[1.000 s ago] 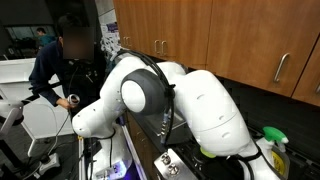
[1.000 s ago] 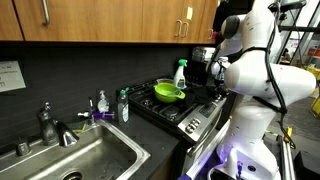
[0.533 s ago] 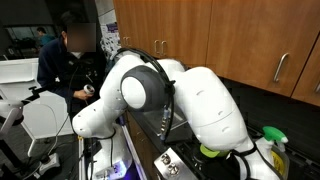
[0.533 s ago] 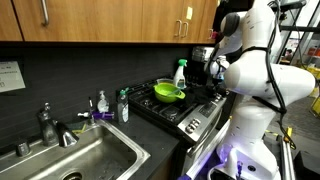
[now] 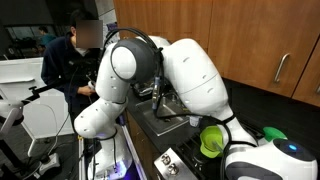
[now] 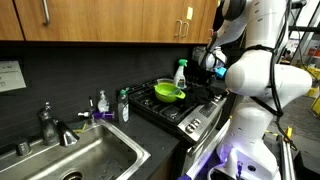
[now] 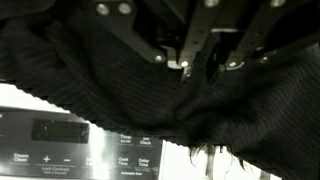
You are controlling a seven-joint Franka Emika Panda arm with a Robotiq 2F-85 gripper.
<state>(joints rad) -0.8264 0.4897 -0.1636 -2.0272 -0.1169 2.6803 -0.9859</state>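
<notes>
In the wrist view my gripper (image 7: 207, 66) comes in from the top and is shut on a fold of black cloth (image 7: 110, 85). The cloth hangs wide below the fingers (image 7: 183, 62) and covers most of the view, over the stove's control panel (image 7: 120, 160). In an exterior view the gripper (image 6: 213, 60) is held above the right side of the stove (image 6: 185, 108), next to a spray bottle (image 6: 180, 72) and a green bowl (image 6: 168, 92). In an exterior view the arm (image 5: 190, 75) hides the gripper; the green bowl (image 5: 212, 140) shows below it.
A sink (image 6: 85, 155) with a faucet (image 6: 50, 125) and soap bottles (image 6: 123, 105) lies beside the stove. Wooden cabinets (image 6: 110, 20) hang above. A person (image 5: 70, 55) stands behind the arm. A spray bottle top (image 5: 272, 134) shows near the bowl.
The arm has shifted, uncovering the sink and more of the green bowl in an exterior view. The gripper still holds the black cloth. The person has shifted slightly.
</notes>
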